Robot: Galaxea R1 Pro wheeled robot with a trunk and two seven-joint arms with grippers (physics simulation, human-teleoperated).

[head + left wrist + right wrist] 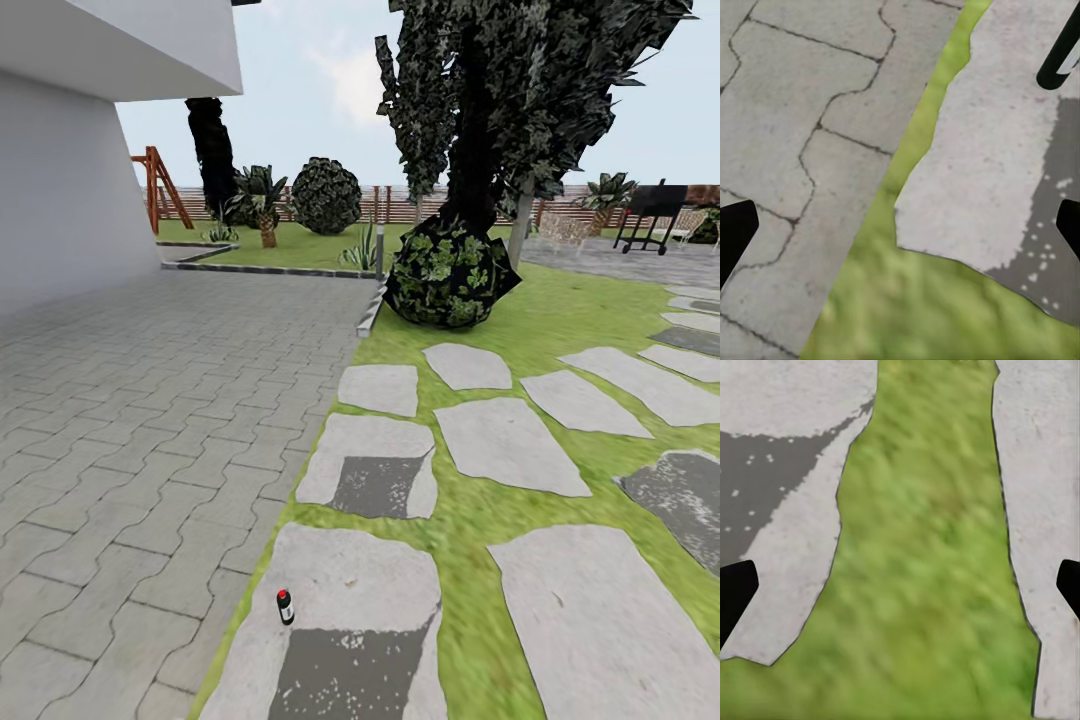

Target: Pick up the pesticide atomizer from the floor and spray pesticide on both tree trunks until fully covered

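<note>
The pesticide atomizer [285, 606], a small dark bottle with a red cap, stands upright on a grey stone slab [360, 570] close to the strip of grass beside the paving. In the left wrist view a dark cylinder with a white patch [1061, 54] sits on a slab at the frame's edge, apart from my left gripper [900, 232], which is open over slab, grass and paving. My right gripper [900, 592] is open above grass [930, 547] between two slabs, holding nothing. Far off, a pale bare tree trunk [519, 228] rises beside a round leafy bush [447, 272].
Grey interlocking paving [130, 400] fills the left, below a white building wall [60, 190]. Stepping slabs cross the lawn to the right. A brown slat fence [400, 205], a wooden swing frame [160, 190], a black grill [650, 215] and dark leafy trees stand at the back.
</note>
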